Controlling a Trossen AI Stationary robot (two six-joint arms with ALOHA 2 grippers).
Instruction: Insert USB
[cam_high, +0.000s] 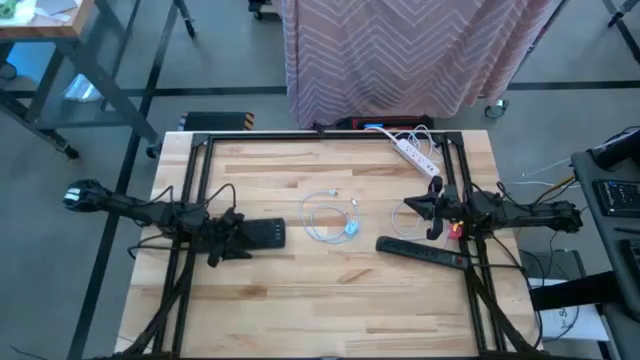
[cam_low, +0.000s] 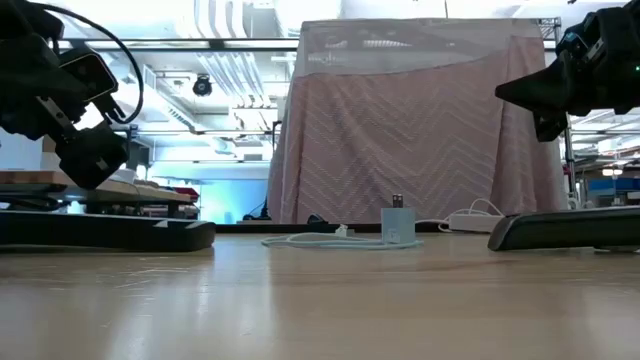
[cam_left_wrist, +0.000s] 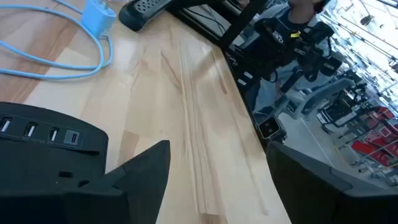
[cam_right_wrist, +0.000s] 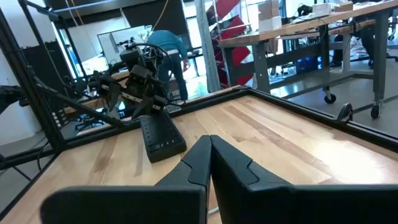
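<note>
A black USB hub (cam_high: 267, 234) lies flat on the table's left half, its row of ports (cam_left_wrist: 38, 132) showing in the left wrist view. My left gripper (cam_high: 238, 241) stands open at the hub's left end, a little above it in the low view (cam_low: 92, 160). I cannot tell whether it touches the hub. A light blue cable (cam_high: 325, 215) lies coiled mid-table, and its blue plug block (cam_low: 398, 225) stands with the metal wall prongs up. My right gripper (cam_high: 412, 207) hangs shut above the table's right half, to the right of the cable.
A long black power strip (cam_high: 420, 250) lies near the right gripper, and a white one (cam_high: 415, 152) sits at the far right. Black frame bars (cam_high: 200, 190) run along both table sides. A person (cam_right_wrist: 165, 53) bends over beyond the table's left side.
</note>
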